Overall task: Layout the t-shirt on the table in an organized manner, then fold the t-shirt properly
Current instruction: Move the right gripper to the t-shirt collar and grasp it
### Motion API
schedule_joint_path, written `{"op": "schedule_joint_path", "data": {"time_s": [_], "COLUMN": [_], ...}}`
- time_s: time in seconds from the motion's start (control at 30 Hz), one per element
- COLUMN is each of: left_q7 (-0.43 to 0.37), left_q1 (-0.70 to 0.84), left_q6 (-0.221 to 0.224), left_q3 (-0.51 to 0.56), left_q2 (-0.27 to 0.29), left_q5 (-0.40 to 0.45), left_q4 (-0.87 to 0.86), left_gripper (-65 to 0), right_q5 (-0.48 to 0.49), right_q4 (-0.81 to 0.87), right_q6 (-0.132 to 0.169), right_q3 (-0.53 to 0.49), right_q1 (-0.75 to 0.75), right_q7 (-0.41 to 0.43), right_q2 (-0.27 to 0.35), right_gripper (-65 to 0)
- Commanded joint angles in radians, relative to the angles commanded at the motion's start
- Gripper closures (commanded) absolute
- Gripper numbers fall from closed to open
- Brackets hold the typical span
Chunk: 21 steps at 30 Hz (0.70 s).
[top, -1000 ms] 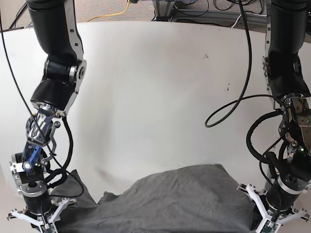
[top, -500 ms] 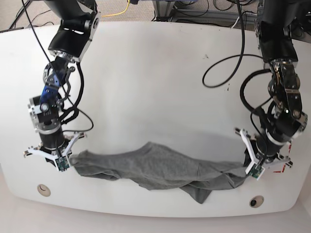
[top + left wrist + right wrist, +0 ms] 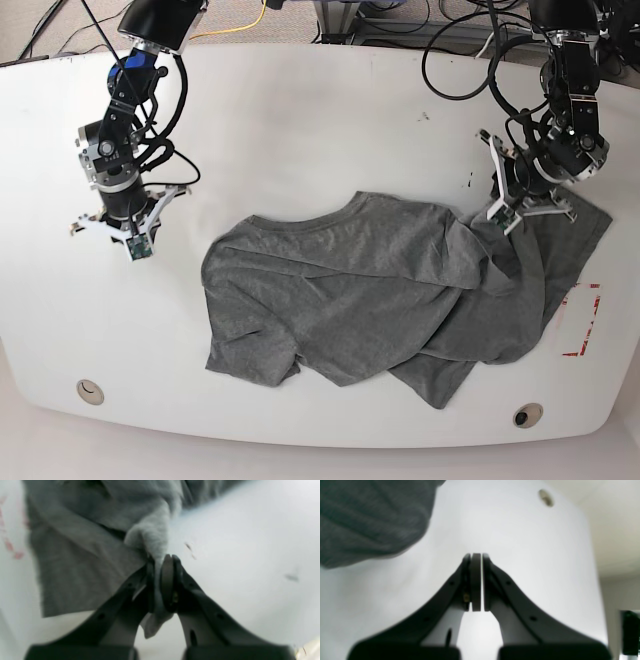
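Two pads on my left gripper (image 3: 161,560) are pressed together on a pinch of grey cloth, and a small tail of that cloth hangs out below them in the left wrist view. The fabric belongs to the t-shirt (image 3: 370,290), and the pinch sits at the shirt's far right edge, where the cloth is bunched and drawn up toward the gripper (image 3: 510,208). From there the shirt spreads out over the table (image 3: 300,130): the round neckline faces the far side of the table, one sleeve lies on the shirt's left and points toward the near edge, and the right half is folded over itself in a thick diagonal ridge. A corner of the shirt hangs toward the near edge, not far from the round hole (image 3: 527,414). Beside the shirt's right edge I can see the red dashed mark (image 3: 580,320), partly covered by cloth.

My right gripper (image 3: 477,556) has its jaws brought together with only a hairline of light between the pads, and nothing is caught in them. It hovers well apart from the shirt's left side (image 3: 128,232), over bare white tabletop. In its wrist view a fold of the shirt (image 3: 370,517) lies off to the upper left, and the other round hole (image 3: 546,497) shows beyond the fingertips.
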Motion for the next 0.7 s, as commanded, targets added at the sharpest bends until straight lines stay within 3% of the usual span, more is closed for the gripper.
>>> {"op": "schedule_joint_path", "data": {"time_s": [0.17,0.27,0.33,0.4,0.43,0.53,0.63,0.7], "left_q7": [0.0,0.0,0.0,0.0,0.0,0.0,0.0,0.0], "left_q1": [0.04,0.058,0.071,0.077,0.081,0.087,0.103,0.106], "left_q6": [0.0,0.0,0.0,0.0,0.0,0.0,0.006,0.006], "left_q3": [0.0,0.0,0.0,0.0,0.0,-0.002,-0.003,-0.005], "left_q2": [0.002,0.002,0.0,-0.002,-0.003,-0.003,-0.006,-0.018], "left_q5": [0.0,0.0,0.0,0.0,0.002,0.002,0.002,0.002], "left_q4": [-0.002,-0.002,-0.002,-0.002,-0.002,0.0,0.0,0.0], "left_gripper": [0.0,-1.9,-7.6,-12.8,-18.7,-32.2,-41.0,-42.9], "right_q5": [0.04,0.043,0.057,0.072,0.092,0.158,0.279,0.367], "right_q4": [0.0,0.0,0.002,0.002,0.0,-0.003,-0.003,-0.003], "right_q6": [-0.002,-0.003,-0.003,-0.002,0.0,0.0,0.0,0.0], "right_q3": [0.0,0.003,0.009,0.009,0.009,0.0,0.0,0.005], "right_q1": [-0.025,-0.032,-0.032,-0.032,-0.034,-0.051,-0.058,-0.061], "right_q7": [0.0,-0.002,-0.002,-0.002,-0.003,-0.018,-0.078,-0.126], "right_q2": [-0.055,-0.107,-0.149,-0.169,-0.176,-0.183,-0.186,-0.186], "right_gripper": [-5.5,-19.0,-30.8,-37.9,-44.5,-56.1,-61.8,-62.0]}}
